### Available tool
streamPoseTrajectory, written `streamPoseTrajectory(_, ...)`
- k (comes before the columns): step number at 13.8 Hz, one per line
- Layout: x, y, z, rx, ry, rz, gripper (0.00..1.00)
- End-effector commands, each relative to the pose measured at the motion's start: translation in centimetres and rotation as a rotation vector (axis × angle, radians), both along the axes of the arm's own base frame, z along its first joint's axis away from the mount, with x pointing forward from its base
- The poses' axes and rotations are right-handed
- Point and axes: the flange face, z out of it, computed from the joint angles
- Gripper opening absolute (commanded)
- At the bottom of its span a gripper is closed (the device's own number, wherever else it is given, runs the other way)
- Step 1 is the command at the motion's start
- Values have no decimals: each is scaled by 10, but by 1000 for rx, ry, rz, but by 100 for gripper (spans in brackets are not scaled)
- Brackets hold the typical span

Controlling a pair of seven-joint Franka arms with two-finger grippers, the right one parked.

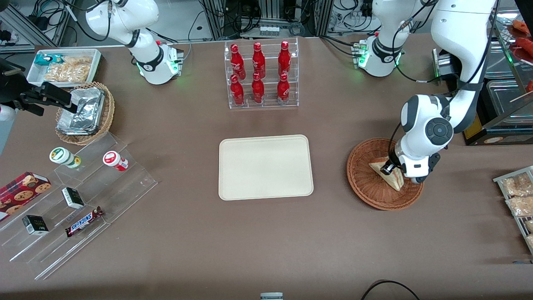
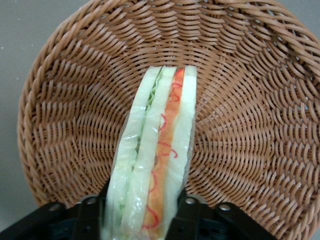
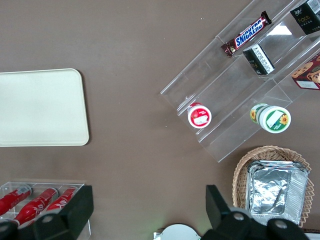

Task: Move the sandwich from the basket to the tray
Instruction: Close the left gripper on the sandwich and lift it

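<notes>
The sandwich (image 1: 394,179), a pale bread wedge in clear wrap with orange and green filling, stands on edge in the reddish-brown wicker basket (image 1: 366,196) toward the working arm's end of the table. My left gripper (image 1: 400,171) is down in the basket, shut on the sandwich. In the left wrist view the black fingers (image 2: 187,216) press both flat sides of the sandwich (image 2: 160,135), with the basket (image 2: 75,125) weave under it. The cream tray (image 1: 265,166) lies flat in the table's middle, beside the basket, with nothing on it. It also shows in the right wrist view as the tray (image 3: 40,107).
A clear rack of red bottles (image 1: 261,75) stands farther from the front camera than the tray. Toward the parked arm's end are a stepped acrylic display (image 1: 70,196) with snacks, a tan basket of foil packets (image 1: 85,112) and a white bin (image 1: 64,66). Snack packets (image 1: 518,196) lie past the basket.
</notes>
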Motion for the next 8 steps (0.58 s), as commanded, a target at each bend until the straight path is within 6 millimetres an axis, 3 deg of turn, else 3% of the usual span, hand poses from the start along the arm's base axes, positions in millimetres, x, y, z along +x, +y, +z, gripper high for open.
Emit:
streamPoseTrajectory(1,9,-4,33,9,20,-52,7)
streamPoseTrajectory(4,6,-3,87,-4,105,-241,5)
streamPoseTrajectory(5,1,-13,101,-8,137,-312,5)
streamPoseTrajectory(8,-14,-62,105,-27,190,-563,6)
